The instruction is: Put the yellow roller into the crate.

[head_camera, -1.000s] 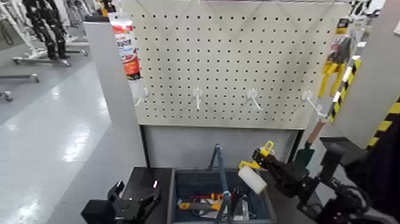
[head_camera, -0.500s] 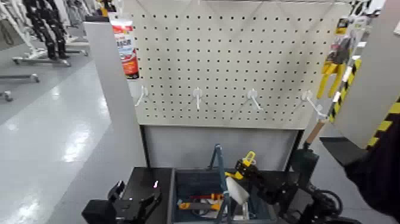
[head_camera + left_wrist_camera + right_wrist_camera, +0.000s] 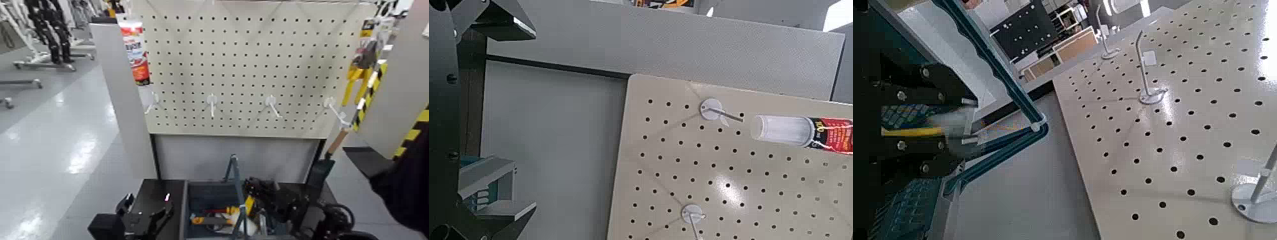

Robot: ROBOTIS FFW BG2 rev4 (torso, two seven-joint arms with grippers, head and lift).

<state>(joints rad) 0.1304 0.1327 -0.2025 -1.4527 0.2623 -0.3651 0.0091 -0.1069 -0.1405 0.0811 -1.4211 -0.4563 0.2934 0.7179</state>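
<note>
Head view downward, wrist views sharing pegboard (image 3: 242,76)

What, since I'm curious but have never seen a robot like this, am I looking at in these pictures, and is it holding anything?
It is a two-armed robot. The head view looks forward and down past its arms; each wrist view comes from a camera on one arm. A dark table carries a grey-blue crate with an upright handle bar, and tools with orange and red grips lie inside. Behind stands a pegboard with white hooks.

The left claw waits open and empty beside the crate. The right claw is low over the crate, with the yellow roller at it. Its jaws stand apart with the yellow handle between them; I cannot tell whether they still touch it.
</note>
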